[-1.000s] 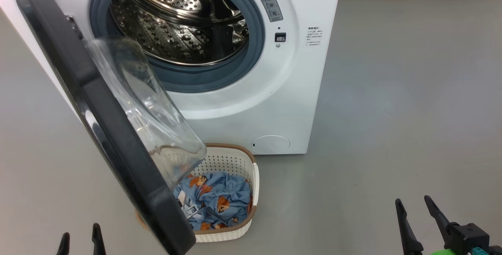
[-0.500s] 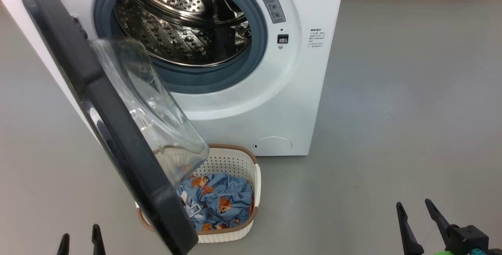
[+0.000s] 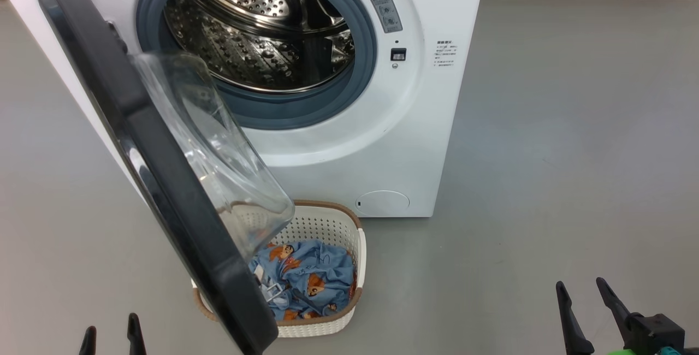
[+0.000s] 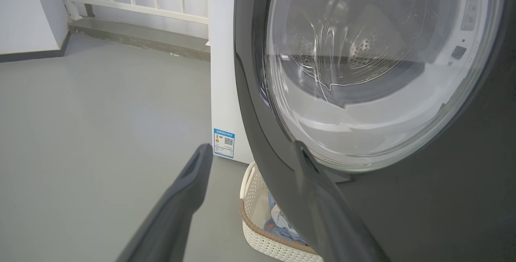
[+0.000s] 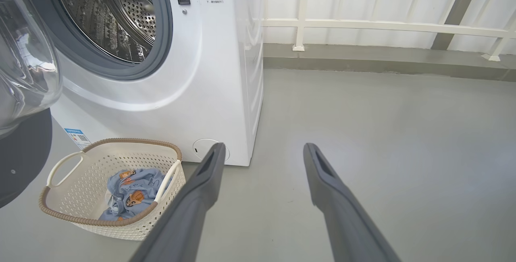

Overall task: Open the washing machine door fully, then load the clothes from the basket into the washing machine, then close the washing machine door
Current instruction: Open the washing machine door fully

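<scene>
"So where did the door stand when you looked over?"

"The washing machine door [image 3: 164,180] was swung well out from the washing machine [image 3: 360,147], hinged on the robot's left. Its glass bowl window [image 3: 218,158] bulged back toward the opening. You could see straight past the grey rubber ring [image 3: 295,112] into the steel drum [image 3: 256,27]."

"And the laundry?"

"The clothes [image 3: 308,276] lay in the basket [image 3: 327,229], a blue heap with orange-brown figures, bunched low inside. The basket sat on the grey floor [image 3: 546,153] just in front of the machine. The door's lower edge hung over it and hid its left side from the robot's head."

"What about the arms?"

"Both were empty. The left gripper [image 3: 112,322] was low on the robot's left, on the outer side of the door, its fingers spread wide. Seen from its wrist, one finger [image 4: 322,205] crossed the door's dark rim, but I couldn't tell whether it touched. The right gripper [image 3: 580,285] was well off to the right over bare floor, also spread wide, apart from basket and machine alike."

"Anything else nearby?"

"A small blue label [image 4: 223,143] low on the machine's front, and a white railing [image 5: 383,24] along the wall behind."
</scene>
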Tool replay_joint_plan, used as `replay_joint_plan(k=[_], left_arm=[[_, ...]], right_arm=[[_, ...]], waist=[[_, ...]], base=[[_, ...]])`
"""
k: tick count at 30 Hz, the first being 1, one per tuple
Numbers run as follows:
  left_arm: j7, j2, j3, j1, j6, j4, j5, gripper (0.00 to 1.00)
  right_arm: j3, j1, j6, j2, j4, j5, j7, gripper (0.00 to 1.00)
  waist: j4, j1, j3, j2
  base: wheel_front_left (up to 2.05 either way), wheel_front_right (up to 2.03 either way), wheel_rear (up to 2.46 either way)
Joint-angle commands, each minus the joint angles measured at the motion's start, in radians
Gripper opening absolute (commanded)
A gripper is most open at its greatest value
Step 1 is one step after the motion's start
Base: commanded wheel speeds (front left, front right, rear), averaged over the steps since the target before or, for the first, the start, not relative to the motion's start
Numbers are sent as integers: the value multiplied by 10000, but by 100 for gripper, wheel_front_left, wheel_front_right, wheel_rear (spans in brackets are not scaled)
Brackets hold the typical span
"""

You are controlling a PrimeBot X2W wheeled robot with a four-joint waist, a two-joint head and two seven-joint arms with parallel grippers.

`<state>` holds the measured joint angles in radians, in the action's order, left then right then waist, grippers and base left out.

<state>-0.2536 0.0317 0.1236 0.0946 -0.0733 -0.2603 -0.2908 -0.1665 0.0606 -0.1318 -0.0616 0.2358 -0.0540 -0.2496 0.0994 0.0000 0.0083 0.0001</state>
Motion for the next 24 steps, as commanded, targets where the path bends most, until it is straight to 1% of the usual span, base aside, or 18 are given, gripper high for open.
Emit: replay_joint_plan(k=[1, 9, 10, 11, 13, 24], left_arm=[[-82, 185, 342, -233, 69, 255, 90, 100], [-82, 185, 395, -273, 23, 174, 86, 100], [-82, 185, 384, -264, 19, 169, 71, 41], [-82, 185, 371, -255, 21, 162, 56, 0], [-82, 185, 377, -252, 25, 152, 40, 0], [-82, 185, 668, -293, 342, 538, -66, 0]], right_arm=[[254, -307, 11, -84, -205, 64, -122, 100], [229, -329, 11, -61, -221, 84, -122, 100], [226, -330, 11, -59, -224, 89, -122, 100], [223, -330, 11, -58, -226, 94, -122, 100], [213, -329, 11, -57, -231, 105, -122, 100], [114, -287, 11, -40, -270, 139, -122, 100]], waist=[[8, 0, 1, -1], [38, 0, -23, -1], [40, 0, -31, -1], [42, 0, -40, -1], [46, 0, -53, -1], [133, 0, -103, -1]], base=[[0, 0, 0], [0, 0, 0], [0, 0, 0], [0, 0, 0], [0, 0, 0], [0, 0, 0]])
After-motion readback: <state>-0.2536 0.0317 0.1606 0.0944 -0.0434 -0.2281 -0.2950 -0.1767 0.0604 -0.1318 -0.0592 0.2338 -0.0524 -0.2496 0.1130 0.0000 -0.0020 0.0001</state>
